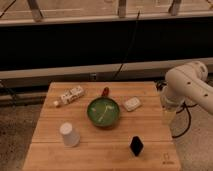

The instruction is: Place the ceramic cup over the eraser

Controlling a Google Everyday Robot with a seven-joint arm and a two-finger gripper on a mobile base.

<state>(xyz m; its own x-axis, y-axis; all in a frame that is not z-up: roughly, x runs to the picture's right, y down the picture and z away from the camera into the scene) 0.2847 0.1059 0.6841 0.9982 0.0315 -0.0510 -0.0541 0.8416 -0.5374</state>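
Light wooden surface [50, 150], with the white robot arm [187, 85] off its right edge. The gripper [169, 112] hangs beside that edge; jaws open or closed, can't tell. Plain white ceramic cup [69, 134] stands front-left. Small black eraser [136, 145] front-right, well apart, bare wood between.

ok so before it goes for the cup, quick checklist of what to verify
1. Ceramic cup free to grasp: ok, it stands alone at the front left of the table.
2. Eraser uncovered: ok, it sits at the front right with nothing on it.
3. Path from cup to eraser: ok, nothing lies between them; the green bowl sits further back.
4. Gripper near the cup: not ok, it hangs by the table's right edge, across from the cup.
5. Cup's rim up or down: cannot tell.
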